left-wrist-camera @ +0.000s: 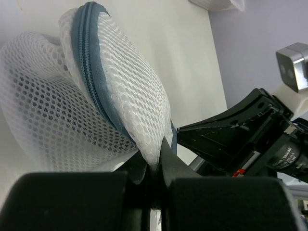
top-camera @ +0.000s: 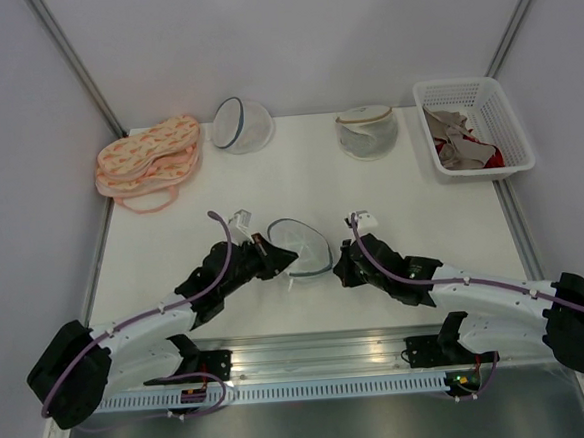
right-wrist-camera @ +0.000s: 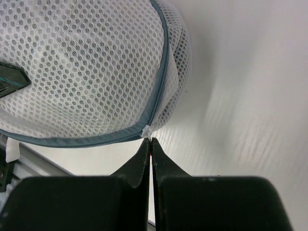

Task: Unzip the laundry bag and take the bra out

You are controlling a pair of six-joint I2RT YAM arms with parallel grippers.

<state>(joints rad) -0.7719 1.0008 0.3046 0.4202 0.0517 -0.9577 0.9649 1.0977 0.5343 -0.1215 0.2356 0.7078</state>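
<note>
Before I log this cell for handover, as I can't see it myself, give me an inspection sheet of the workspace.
Surface: white table, nothing spilled seen.
Job's things: laundry bag near centre, zipper shut where visible; bra not made out.
Clutter: navy-rimmed mesh dome and beige-rimmed mesh dome at the back; pink garments back left; white basket of garments back right.
Grippers: left claw shut on the laundry bag's mesh; right claw shut on its white zipper tab.
Cables: purple cables along both arms, no snag seen.
Surroundings: grey walls, metal frame posts.
</note>
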